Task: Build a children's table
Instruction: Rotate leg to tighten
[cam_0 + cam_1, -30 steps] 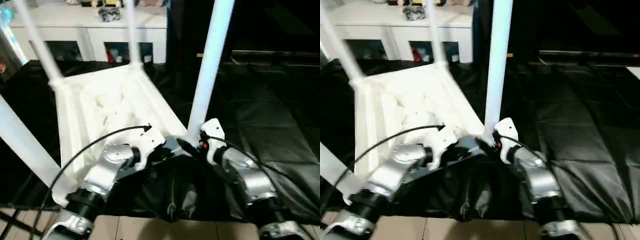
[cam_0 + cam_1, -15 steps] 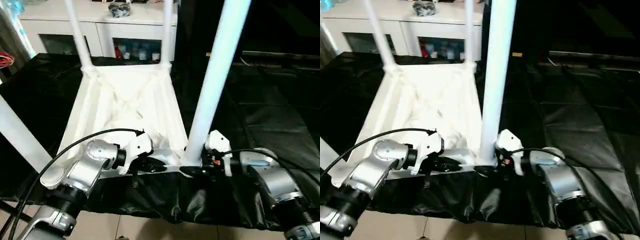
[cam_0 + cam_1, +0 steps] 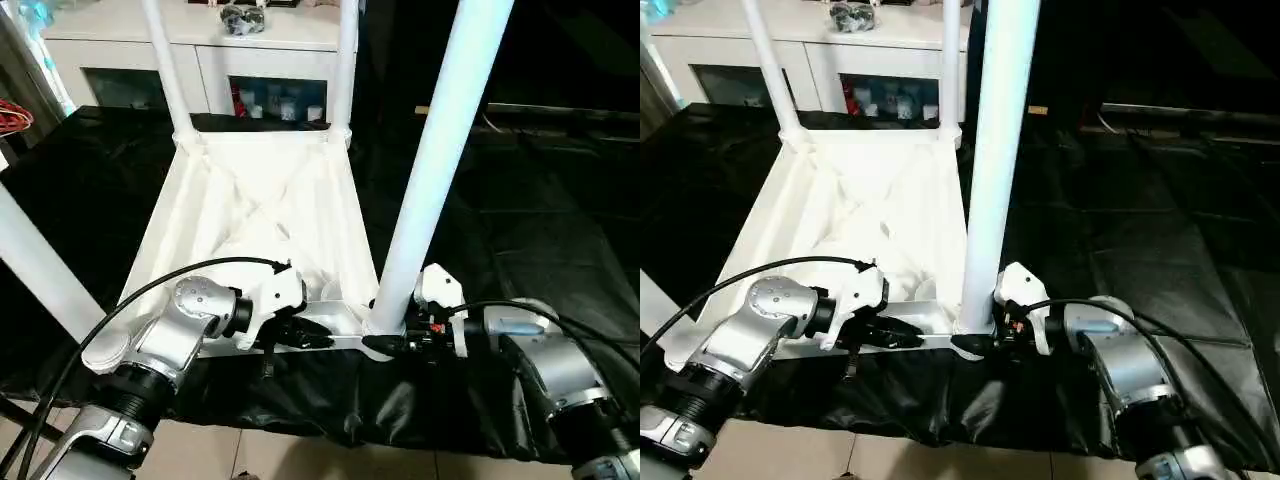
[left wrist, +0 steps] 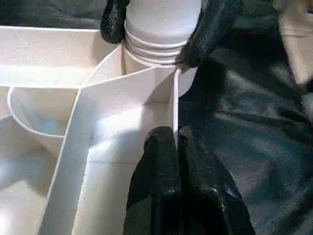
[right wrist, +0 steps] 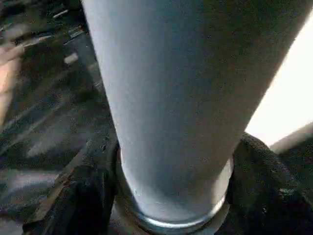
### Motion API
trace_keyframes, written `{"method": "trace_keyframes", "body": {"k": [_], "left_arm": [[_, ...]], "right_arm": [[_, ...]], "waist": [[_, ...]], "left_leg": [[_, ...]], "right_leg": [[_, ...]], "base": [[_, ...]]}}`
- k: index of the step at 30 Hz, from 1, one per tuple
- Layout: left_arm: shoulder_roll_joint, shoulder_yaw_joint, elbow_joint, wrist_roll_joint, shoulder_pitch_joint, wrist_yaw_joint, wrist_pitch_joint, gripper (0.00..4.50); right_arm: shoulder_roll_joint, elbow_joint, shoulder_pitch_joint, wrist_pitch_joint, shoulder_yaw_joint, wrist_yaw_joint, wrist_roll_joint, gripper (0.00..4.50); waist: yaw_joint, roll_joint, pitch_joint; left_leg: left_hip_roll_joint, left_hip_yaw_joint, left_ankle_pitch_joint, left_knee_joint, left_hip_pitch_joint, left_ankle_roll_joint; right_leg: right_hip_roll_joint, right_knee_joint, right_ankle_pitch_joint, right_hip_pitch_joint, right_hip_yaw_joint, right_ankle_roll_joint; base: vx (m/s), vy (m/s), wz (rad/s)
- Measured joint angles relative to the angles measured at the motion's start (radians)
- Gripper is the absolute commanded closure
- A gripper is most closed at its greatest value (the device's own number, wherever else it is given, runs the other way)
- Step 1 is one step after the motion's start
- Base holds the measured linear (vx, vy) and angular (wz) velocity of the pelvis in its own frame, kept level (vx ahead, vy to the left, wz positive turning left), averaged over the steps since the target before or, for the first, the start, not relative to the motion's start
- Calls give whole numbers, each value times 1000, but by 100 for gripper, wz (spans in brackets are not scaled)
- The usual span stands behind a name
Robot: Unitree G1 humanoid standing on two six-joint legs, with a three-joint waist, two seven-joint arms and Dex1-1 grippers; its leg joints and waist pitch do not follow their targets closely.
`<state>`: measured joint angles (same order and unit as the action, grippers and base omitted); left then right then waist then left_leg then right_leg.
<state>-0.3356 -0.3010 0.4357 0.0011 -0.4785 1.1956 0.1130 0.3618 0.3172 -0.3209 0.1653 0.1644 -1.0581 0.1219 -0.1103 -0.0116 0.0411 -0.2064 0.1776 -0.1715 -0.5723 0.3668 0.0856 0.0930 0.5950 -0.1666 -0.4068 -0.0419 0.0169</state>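
The children's table (image 3: 260,200) lies upside down on black cloth, its ribbed underside up and all four white legs standing in the corner sockets. My left gripper (image 3: 315,338) is shut on the thin rim wall (image 4: 175,98) of the near edge, close to the near right corner. My right gripper (image 3: 385,345) sits at the foot of the near right leg (image 3: 440,170). Its black fingers (image 5: 88,196) press on both sides of the leg just above the socket, and they also flank the leg's ringed base (image 4: 156,34) in the left wrist view.
A white cabinet (image 3: 270,45) with glass doors stands behind the table. Black cloth (image 3: 530,220) spreads wide to the right. Tiled floor (image 3: 300,455) shows below the cloth's front edge. The near left leg (image 3: 35,270) rises beside my left arm.
The view has shifted and steadied. My right gripper's fingers have stayed around the foot of the near right leg. The left gripper keeps its hold on the rim.
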Motion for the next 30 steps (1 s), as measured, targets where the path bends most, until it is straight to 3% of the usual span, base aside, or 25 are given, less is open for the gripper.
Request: {"method": "trace_keyframes", "body": {"k": [9, 11, 13, 17, 23, 27, 30], "left_arm": [[147, 47, -94, 83, 53, -327, 175, 450], [156, 47, -105, 85, 59, -347, 188, 450], [157, 47, -116, 87, 65, -351, 191, 450], [157, 44, -139, 93, 74, -350, 196, 450], [134, 36, -148, 78, 74, -291, 182, 450], [73, 23, -142, 38, 73, -164, 136, 450], [46, 20, -113, 27, 61, -105, 104, 450]], "right_arm": [[-236, 99, -32, -1, -99, 510, -78, 178], [-247, 99, -32, 0, -102, 536, -79, 178], [-247, 97, -32, -2, -102, 533, -79, 122], [-243, 93, -32, -2, -106, 506, -72, 91], [-157, 65, -28, -2, -76, 360, -50, 45], [-63, -2, -8, -3, -29, 171, -17, 32], [-29, -15, -3, -3, -12, 93, -6, 32]], "waist": [[52, 0, -2], [52, -2, -3], [52, -3, -4], [50, -3, -4], [46, -3, -4], [21, -3, -4], [18, -3, -3]], "left_leg": [[1, -2, 0, 1, -1, 0], [1, -2, 0, 2, -1, 0], [1, -2, 0, 3, -1, 0], [1, -2, 0, 3, 0, 0], [1, -2, 0, 3, 1, 0], [0, -2, 0, 4, 1, 0], [0, -1, 0, 2, 2, 0]], "right_leg": [[0, -1, -3, 1, 0, 5], [0, -2, -3, 1, 0, 5], [0, -2, -3, 1, 0, 5], [0, -2, -3, 0, 0, 6], [0, -2, -3, -1, 0, 6], [0, -2, -3, -2, -2, 4], [0, -1, -2, -1, 0, 3]], "base": [[0, 0, 0], [0, 0, 0], [0, 0, 0], [0, 0, 0], [0, 0, 0], [0, 0, 0], [0, 0, 0]]}}
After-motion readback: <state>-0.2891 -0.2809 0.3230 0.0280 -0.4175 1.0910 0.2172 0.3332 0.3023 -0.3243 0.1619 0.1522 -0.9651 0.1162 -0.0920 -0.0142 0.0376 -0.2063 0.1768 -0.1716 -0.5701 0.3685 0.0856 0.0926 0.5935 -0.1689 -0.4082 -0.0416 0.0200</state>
